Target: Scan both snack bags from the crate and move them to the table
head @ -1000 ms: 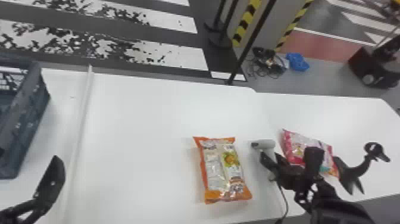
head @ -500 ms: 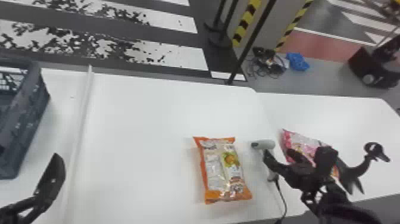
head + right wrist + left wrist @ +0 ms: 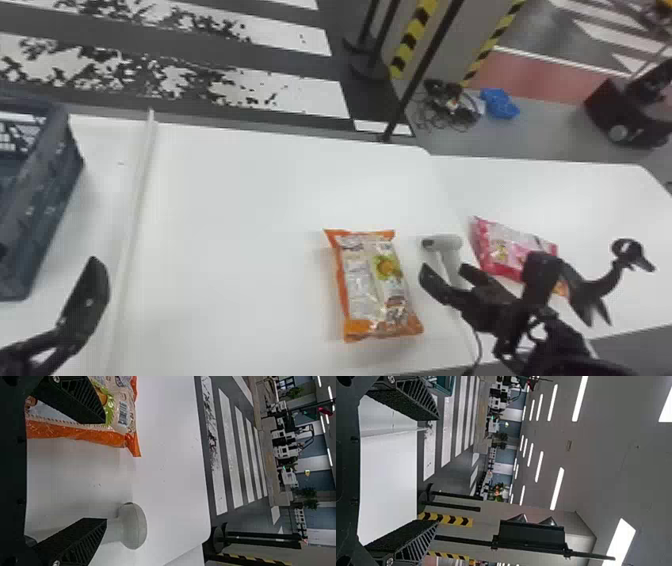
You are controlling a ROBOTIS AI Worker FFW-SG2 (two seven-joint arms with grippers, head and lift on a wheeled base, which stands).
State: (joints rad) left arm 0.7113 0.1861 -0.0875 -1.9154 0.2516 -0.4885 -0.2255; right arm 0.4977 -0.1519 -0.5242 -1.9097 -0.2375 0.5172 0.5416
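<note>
Snack bags on the white counter [image 3: 240, 260]: the orange-edged bag [image 3: 375, 285] lies flat toward the near edge, and the pink bag [image 3: 505, 250] lies farther to the right, partly hidden behind the right arm. Between them is a pale grey handheld scanner [image 3: 450, 243], its head near the upper part of the orange-edged bag and a dark cable extending toward the near edge. At the far left stands a dark blue-grey crate [image 3: 45, 215]; a raised white strip [image 3: 131, 220] crosses the counter between crate and bags. The right gripper [image 3: 443, 270] is located over the scanner's handle. In the right wrist view, its fingers [image 3: 75, 540] are spread wide with nothing held; one overlaps the orange-edged bag, the other the scanner's handle. Contact with either cannot be determined. A printed barcode [image 3: 123, 413] is visible on the bag. The left gripper [image 3: 85, 300] is situated at the lower left, near the crate; in the left wrist view, its fingers [image 3: 407, 534] are likewise wide apart and empty.
</note>
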